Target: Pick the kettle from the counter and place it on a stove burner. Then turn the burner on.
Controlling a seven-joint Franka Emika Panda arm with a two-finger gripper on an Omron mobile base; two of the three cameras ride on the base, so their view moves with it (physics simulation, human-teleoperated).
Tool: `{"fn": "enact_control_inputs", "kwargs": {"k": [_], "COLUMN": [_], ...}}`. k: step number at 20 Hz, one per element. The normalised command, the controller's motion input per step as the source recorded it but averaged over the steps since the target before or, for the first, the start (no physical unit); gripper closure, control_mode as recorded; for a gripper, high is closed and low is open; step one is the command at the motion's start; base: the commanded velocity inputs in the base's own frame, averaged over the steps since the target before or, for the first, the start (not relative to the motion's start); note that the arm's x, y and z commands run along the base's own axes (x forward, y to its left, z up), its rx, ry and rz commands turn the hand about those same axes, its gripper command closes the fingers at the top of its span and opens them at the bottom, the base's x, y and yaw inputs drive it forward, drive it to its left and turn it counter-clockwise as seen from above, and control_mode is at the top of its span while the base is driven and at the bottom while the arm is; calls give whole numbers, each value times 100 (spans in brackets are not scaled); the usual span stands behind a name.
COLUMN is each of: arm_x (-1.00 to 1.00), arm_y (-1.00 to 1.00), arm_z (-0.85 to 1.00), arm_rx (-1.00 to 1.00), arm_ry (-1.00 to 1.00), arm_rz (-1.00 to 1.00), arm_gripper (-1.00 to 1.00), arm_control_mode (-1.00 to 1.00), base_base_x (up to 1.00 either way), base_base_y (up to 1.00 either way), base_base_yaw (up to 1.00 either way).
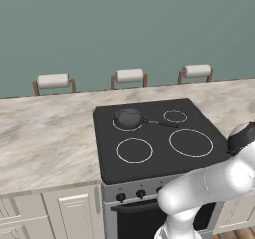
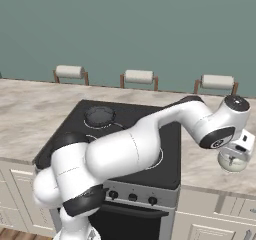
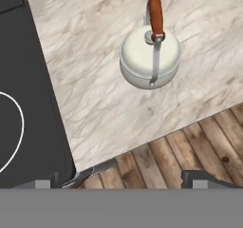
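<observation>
one kettle (image 3: 150, 56) sits on the counter (image 3: 95, 80) to the right of the black cooktop (image 1: 154, 133), near the counter's front edge. the gripper (image 2: 235, 156) hangs high up and still well short of the kettle, with its jaws spread wide, holding nothing. a frying pan (image 1: 128, 117) rests on a rear burner.

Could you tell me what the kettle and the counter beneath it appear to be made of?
The kettle looks like cream enamelled or glazed metal, smooth with a soft sheen; its handle is thin grey wire with a reddish-brown, possibly wooden, grip. The counter looks like polished stone, judging by its beige-grey marbled veining.
</observation>
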Motion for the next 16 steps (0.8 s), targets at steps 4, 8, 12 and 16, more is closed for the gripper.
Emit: {"fn": "enact_control_inputs", "kwargs": {"k": [4,8,12,16], "arm_x": [39,50,30,4], "arm_y": [-1,-1,-31,-63], "arm_z": [0,0,-7,-18], "arm_rx": [0,0,0,0], "arm_ry": [1,6,8,6], "arm_rz": [0,0,0,0], "arm_gripper": [-100,-100,-100,-100], "arm_control_mode": [-100,-100,-100,-100], "base_base_x": [0,0,0,0], "base_base_y": [0,0,0,0], "base_base_yaw": [0,0,0,0]}}
